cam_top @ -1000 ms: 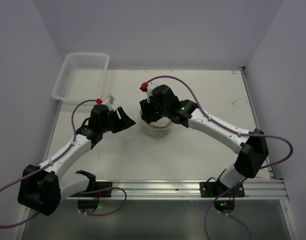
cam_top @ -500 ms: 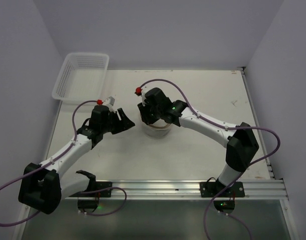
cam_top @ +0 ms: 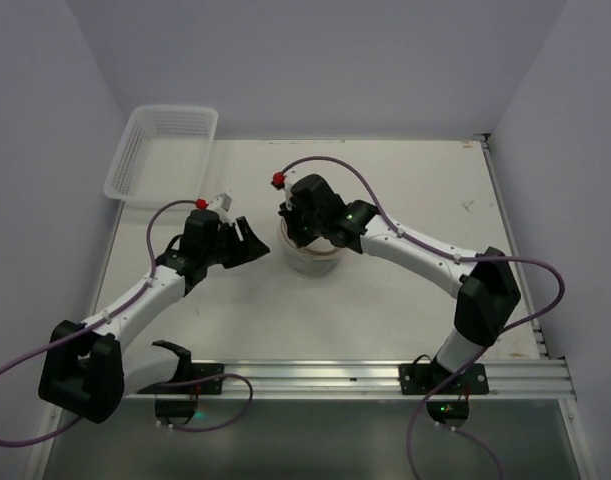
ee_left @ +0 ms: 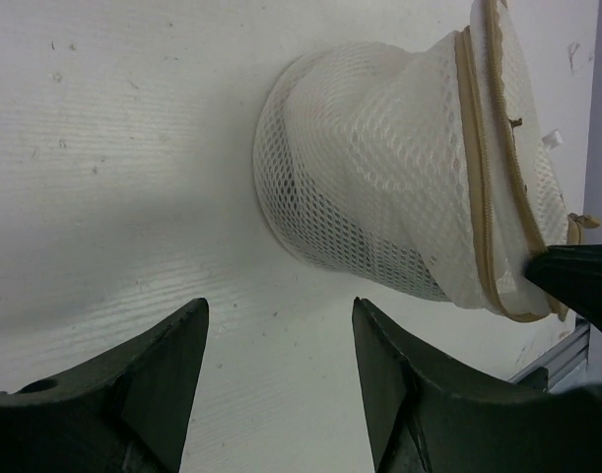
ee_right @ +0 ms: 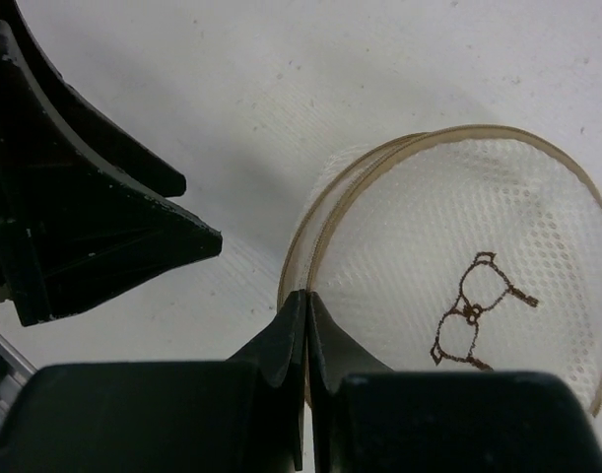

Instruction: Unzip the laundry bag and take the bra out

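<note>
**Spotter:** Where's the bag?

**Me:** Mid tabletop. The mesh laundry bag sits under my right arm, with its drum leaning. I'd judge it light, soft and easily crushed, so it will drag along rather than unzip unless I brace the side wall.

**Spotter:** Pincers?

**Me:** The left pincer is spread apart just left of the bag, not touching it. The right pincer is pressed together on the tan zipper band at the lid's left rim. The pull tab is hidden.

**Spotter:** Anything changed?

**Me:** Over the last second my right wrist and elbow swung left. The bag and left arm barely moved.
</note>
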